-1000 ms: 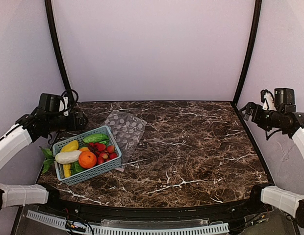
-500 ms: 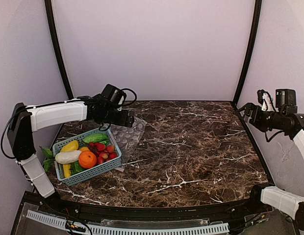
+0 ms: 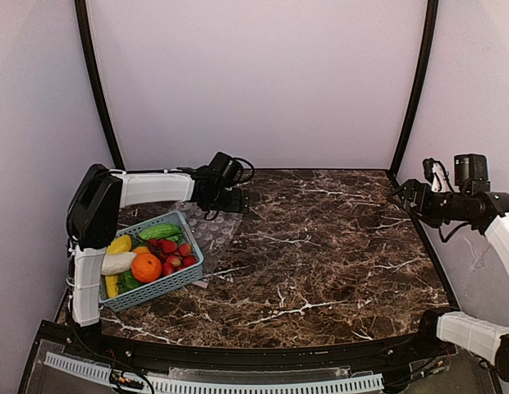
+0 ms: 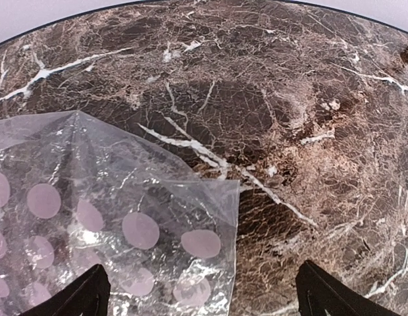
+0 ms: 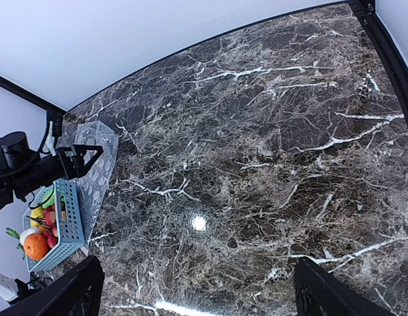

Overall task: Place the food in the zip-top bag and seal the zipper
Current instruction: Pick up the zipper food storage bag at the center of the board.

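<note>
Marble table [image 3: 320, 263]: nothing done yet. All food [image 3: 146, 266] in basket [image 3: 194, 256], left; bag [image 3: 213, 222] flat behind it, unfilled, unsealed. L pincer [image 3: 236, 200] wide open, empty, over bag; R pincer [image 3: 405, 194] open, empty.

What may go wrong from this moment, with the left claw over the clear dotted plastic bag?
1. The clear dotted plastic bag lies flat and wrinkled on the dark marble table; the open left claw above its corner may slide off or pinch both layers, leaving the mouth shut.
2. The light blue lattice plastic basket seems to overlap the bag's edge; pulling the bag might drag it and spill the toy food.
</note>
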### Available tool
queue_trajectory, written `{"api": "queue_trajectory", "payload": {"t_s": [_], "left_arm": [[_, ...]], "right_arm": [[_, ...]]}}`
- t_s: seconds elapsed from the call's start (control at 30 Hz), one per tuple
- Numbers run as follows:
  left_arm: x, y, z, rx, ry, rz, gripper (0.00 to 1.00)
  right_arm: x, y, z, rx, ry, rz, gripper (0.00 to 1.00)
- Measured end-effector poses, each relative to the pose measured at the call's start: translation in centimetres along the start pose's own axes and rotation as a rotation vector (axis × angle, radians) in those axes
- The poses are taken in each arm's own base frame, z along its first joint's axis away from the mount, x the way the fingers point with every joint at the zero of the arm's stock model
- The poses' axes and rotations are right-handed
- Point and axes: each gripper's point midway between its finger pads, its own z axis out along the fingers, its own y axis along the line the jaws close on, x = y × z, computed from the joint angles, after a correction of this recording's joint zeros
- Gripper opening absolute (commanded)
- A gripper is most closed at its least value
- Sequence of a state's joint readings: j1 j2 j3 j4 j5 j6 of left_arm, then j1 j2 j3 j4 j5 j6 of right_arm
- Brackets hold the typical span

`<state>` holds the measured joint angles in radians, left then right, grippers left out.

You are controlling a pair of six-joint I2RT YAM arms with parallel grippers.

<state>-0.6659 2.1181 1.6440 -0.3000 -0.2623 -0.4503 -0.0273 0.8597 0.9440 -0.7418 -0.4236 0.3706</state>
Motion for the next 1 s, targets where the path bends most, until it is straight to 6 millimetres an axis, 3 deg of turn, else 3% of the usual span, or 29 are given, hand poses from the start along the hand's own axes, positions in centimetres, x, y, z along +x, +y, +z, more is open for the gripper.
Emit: {"api": "queue_trajectory", "payload": {"t_s": [0.1, 0.27, 0.43, 1.0], "left_arm": [[0.6, -0.4, 2.5, -0.009, 0.013, -0.006, 1.0], [1.6, -0.2, 5.0, -0.048, 0.031, -0.003, 0.98], [2.0, 0.4, 6.2, -0.091, 0.029, -0.002, 0.8], [1.1, 0.7, 6.6, -0.124, -0.003, -0.007, 0.22]], "right_arm": [[0.0, 0.1, 0.2, -0.009, 0.008, 0.001, 0.99], [0.1, 0.3, 0.3, -0.025, 0.015, -0.004, 0.99], [0.2, 0.4, 0.5, -0.031, 0.023, -0.008, 0.99], [0.8, 0.5, 1.0, -0.062, 0.051, -0.003, 0.99]]}}
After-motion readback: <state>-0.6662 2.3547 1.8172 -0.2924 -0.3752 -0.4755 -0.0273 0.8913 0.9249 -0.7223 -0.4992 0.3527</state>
